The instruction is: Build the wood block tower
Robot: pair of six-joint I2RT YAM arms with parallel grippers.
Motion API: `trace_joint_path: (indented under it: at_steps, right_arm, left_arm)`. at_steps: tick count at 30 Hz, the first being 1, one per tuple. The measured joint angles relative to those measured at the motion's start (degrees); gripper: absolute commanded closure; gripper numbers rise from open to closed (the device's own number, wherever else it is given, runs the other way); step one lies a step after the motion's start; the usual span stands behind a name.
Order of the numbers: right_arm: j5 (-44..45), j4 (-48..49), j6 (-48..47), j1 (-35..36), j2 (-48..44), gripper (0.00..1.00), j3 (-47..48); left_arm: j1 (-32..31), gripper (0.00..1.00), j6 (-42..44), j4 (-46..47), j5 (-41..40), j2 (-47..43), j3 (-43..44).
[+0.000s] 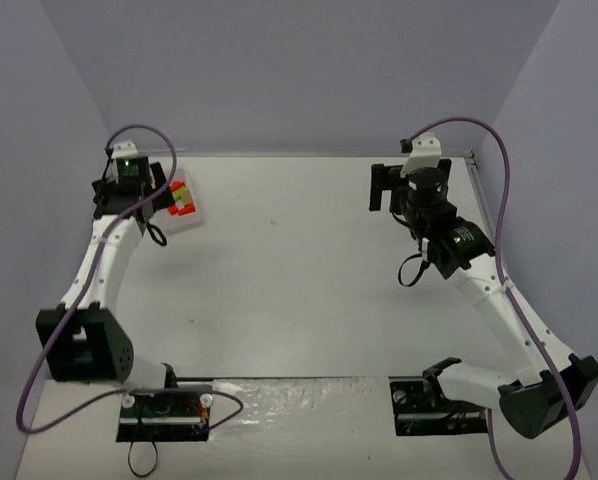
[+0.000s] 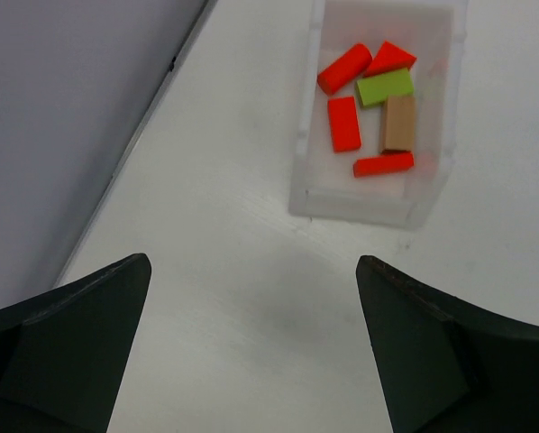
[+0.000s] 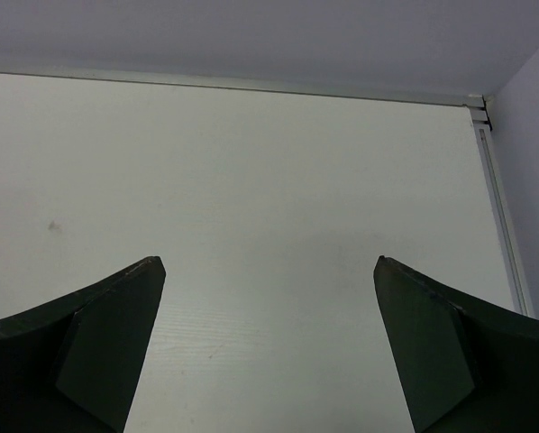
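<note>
Left end effector [image 2: 253, 271]: fingers spread wide apart, nothing between them; it hangs over bare tabletop [image 2: 206, 234] at the far-left corner, open side facing the clear plastic tray [image 2: 360, 206]; only bare surface lies between the fingertips and the tray's near wall.

Wood blocks [image 2: 378, 108]: six loose pieces, all inside the tray, lying flat in a single layer; red cylinder [image 2: 344, 69] and red wedge [image 2: 389, 59] at the far end, tips touching; yellow-green block [image 2: 384, 87] just below the wedge; tan block [image 2: 397, 124] against the green one; red bar [image 2: 383, 164] nearest the end effector, at the tan block's near end; red rectangular block [image 2: 344, 124] beside the tan block with a gap between.

Obstructions: the tray walls ring the blocks on all four sides; grey enclosure wall [image 2: 62, 108] runs close along the left of tray and arm.

Right end effector [image 3: 269, 266]: fingers likewise wide apart, holding nothing; at the far-right corner, well apart from the tray, facing bare tabletop and the back wall; side rail [image 3: 499, 207] near on its right; small dark speck [image 3: 51, 225] on the surface.

Purple cables [image 1: 24, 400] loop over both arms.
</note>
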Motion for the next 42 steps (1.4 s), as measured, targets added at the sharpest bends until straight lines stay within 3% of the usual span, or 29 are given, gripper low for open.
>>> trace_joint_path:
  at_steps: [10, 16, 18, 23, 24, 29, 36, 42]
  right_arm:
    - [-1.0, 0.6, -1.9, 0.0, 0.0, 0.00, -2.9]
    - [-0.9, 0.8, -1.5, 0.0, -0.9, 0.00, -5.5]
    - [-0.7, 0.7, -1.3, 0.0, -1.9, 0.00, -6.6]
    - [-0.3, 0.6, -0.5, 0.0, -4.6, 0.00, -8.2]
    - [-0.2, 0.6, -0.4, 0.0, -5.1, 0.00, -8.3]
    - [0.1, 0.7, 0.2, 0.0, -7.5, 0.00, -9.4]
    - [0.1, 0.6, 1.1, 0.0, -9.0, 0.00, -10.3]
    - [0.1, 0.7, 1.3, 0.0, -9.4, 0.00, -10.7]
  left_arm:
    - [7.4, 0.15, -1.4, 4.9, 3.9, 31.5, 25.8]
    - [7.8, 0.24, -1.0, 4.2, 6.5, 41.0, 30.4]
    - [7.8, 0.33, -0.8, 3.9, 7.0, 43.2, 31.2]
    - [7.8, 0.58, -0.2, 3.4, 8.0, 46.8, 32.3]
    - [7.8, 0.58, -0.1, 3.3, 8.1, 47.2, 32.3]
    - [7.8, 0.98, 0.6, 3.4, 8.5, 47.5, 32.3]
    - [7.7, 1.00, 2.6, 3.1, 8.8, 45.8, 32.7]
    - [4.9, 1.00, 10.4, 0.7, 2.3, 39.4, 27.2]
